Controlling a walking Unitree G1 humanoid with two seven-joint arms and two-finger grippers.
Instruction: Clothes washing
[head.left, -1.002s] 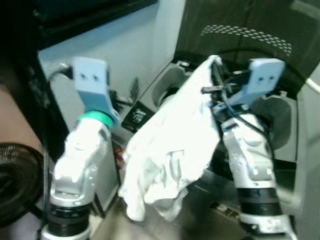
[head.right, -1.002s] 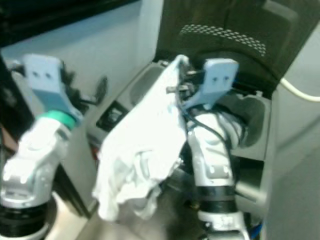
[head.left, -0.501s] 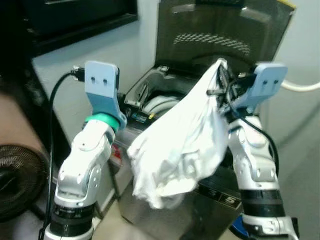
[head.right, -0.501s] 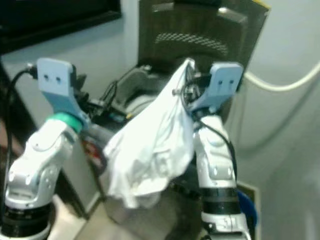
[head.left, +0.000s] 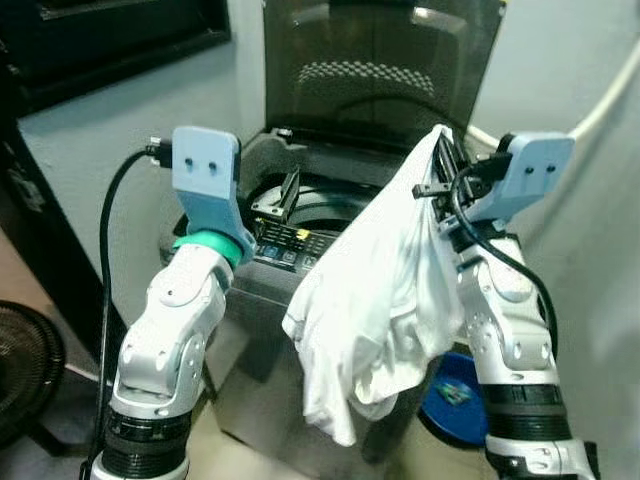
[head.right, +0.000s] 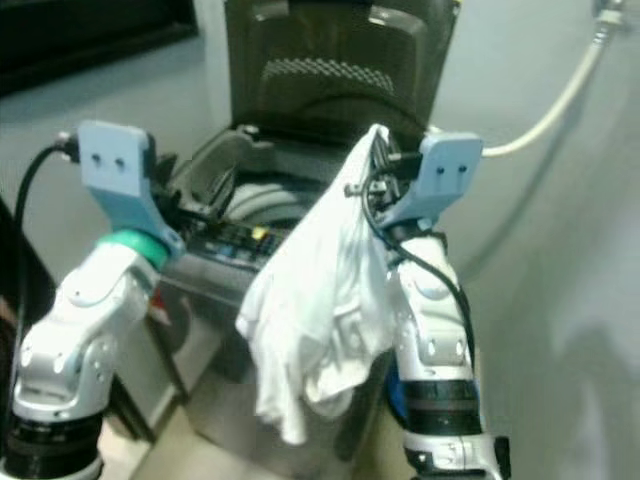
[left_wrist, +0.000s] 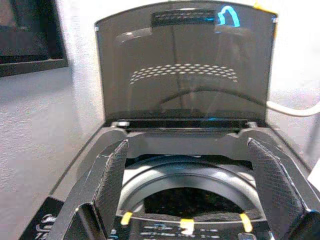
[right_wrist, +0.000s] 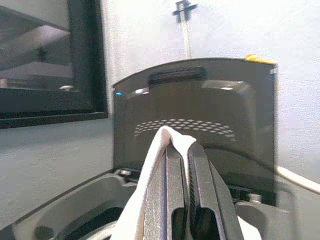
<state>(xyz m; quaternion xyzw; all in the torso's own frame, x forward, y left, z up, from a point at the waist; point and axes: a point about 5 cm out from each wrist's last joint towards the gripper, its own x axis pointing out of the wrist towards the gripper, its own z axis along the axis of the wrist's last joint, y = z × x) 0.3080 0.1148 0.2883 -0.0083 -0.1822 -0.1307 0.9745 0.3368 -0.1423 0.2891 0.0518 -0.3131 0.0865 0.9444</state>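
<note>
The robot stood in front of a top-loading washing machine (head.left: 300, 240) with its dark lid (left_wrist: 185, 70) raised upright against the pale wall. The right end effector (right_wrist: 182, 200) was lifted in front of the machine's right side, its two black fingers (right_wrist: 170, 190) pressed close together on a white garment (head.left: 385, 290). A fold of the cloth rode over the fingertips, and the rest hung down from them on the inner side of the right arm, bunched and crumpled, reaching down past the machine's front edge. It hung in front of the control panel (head.left: 285, 240) and the cabinet, not inside the tub.

The left end effector (left_wrist: 190, 185) was held up on the left side, level with the machine's top, with its fingers spread wide and nothing between them. Looking along it, I could see the round tub opening (left_wrist: 187, 187) straight ahead, dark within, with the lid behind it.

A white hose (head.right: 545, 115) ran along the wall to the right. A blue object (head.left: 450, 395) sat on the floor beside the machine, behind the right arm. A black fan (head.left: 25, 370) stood on the far left.
</note>
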